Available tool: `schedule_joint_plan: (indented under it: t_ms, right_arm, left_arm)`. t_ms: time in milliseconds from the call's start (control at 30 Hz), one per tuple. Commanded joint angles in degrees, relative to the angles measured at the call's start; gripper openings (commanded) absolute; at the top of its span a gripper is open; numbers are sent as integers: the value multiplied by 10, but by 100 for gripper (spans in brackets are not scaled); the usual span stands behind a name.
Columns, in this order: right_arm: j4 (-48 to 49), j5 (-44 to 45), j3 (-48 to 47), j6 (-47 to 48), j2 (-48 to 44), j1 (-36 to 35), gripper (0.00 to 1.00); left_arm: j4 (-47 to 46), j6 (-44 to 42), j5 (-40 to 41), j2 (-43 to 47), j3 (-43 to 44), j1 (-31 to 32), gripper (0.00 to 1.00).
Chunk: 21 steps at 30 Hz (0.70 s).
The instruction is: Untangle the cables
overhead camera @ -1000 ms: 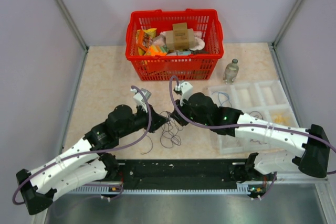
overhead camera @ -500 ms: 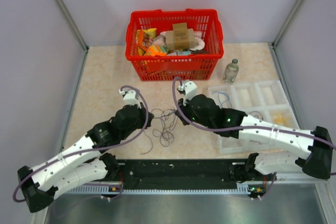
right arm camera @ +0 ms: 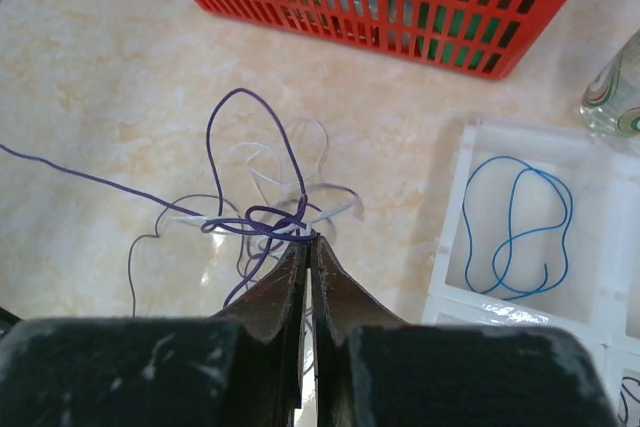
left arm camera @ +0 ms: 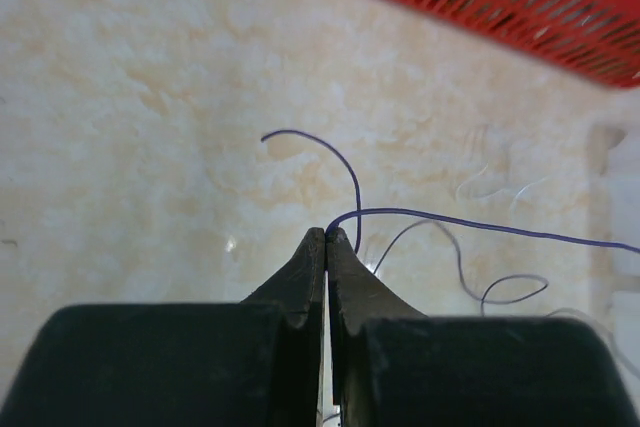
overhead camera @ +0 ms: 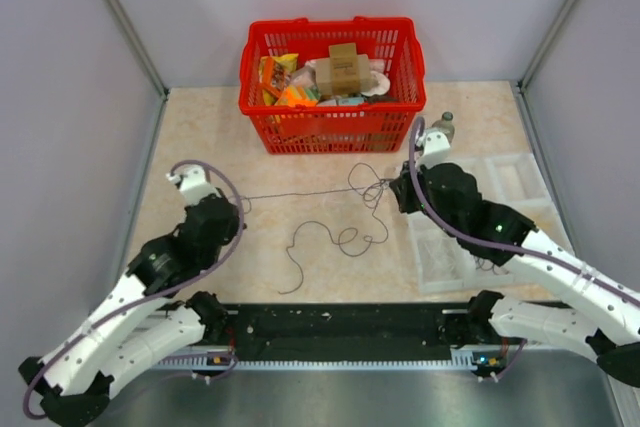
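Note:
A dark purple cable (overhead camera: 310, 193) runs taut between my two grippers above the table. My left gripper (overhead camera: 243, 203) is shut on its left end (left arm camera: 340, 219); a short free tip curls up past the fingertips. My right gripper (overhead camera: 391, 190) is shut on a knot of purple and white cables (right arm camera: 262, 221), with purple loops standing above it. A slack part of the purple cable (overhead camera: 340, 239) lies looped on the table between the arms. A blue cable (right arm camera: 520, 227) lies coiled in a tray compartment. No yellow cable shows.
A red basket (overhead camera: 330, 127) full of packets and a box stands at the back centre. A small bottle (overhead camera: 441, 132) stands right of it. A white compartment tray (overhead camera: 520, 179) lies on the right, partly under my right arm.
Both grippers moved apart, left to the left and right to the right. The tangled heap between them is drawn out into one taut purple line with a slack loop below.

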State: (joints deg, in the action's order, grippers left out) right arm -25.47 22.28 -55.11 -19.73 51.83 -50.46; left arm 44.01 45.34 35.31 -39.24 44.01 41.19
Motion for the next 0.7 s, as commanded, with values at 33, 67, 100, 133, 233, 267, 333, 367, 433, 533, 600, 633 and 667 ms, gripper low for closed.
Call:
schedule_joint_plan:
  t_ms: [33, 67, 100, 133, 233, 267, 333, 367, 433, 533, 600, 633, 667]
  right_arm:
    - [-11, -15, 15, -17, 35, 24, 0]
    - [-7, -34, 18, -20, 44, 33, 0]
    - [3, -47, 25, -19, 51, 37, 0]
    - [16, -61, 32, -18, 56, 37, 0]
    - [48, -85, 53, -24, 78, 38, 0]
    - [53, -87, 57, -27, 96, 38, 0]
    - [67, -95, 69, -35, 121, 38, 0]
    - [75, -94, 75, -43, 133, 37, 0]
    - [85, -92, 83, -49, 157, 38, 0]
    - [84, -53, 86, -59, 186, 38, 0]
    - [83, -39, 86, -63, 203, 40, 0]
    - [84, -41, 86, -65, 208, 39, 0]
    - [89, -43, 90, -65, 215, 40, 0]
  left_arm:
    - [71, -70, 122, 84, 151, -5, 0]
    - [76, -88, 129, 89, 184, -5, 0]
    - [74, -109, 134, 94, 218, -5, 0]
    - [68, -133, 136, 100, 244, -4, 0]
    - [28, -220, 128, 106, 318, -5, 0]
    - [15, -251, 130, 105, 344, -4, 0]
    - [-11, -307, 130, 96, 386, -4, 0]
    - [-20, -335, 126, 89, 409, -4, 0]
    - [-31, -382, 112, 66, 468, -3, 0]
    - [-32, -443, 98, 18, 584, -4, 0]
    - [-35, -488, 112, -12, 656, -4, 0]
    - [-44, -508, 118, -22, 684, -4, 0]
    - [-50, -522, 119, -37, 716, -4, 0]
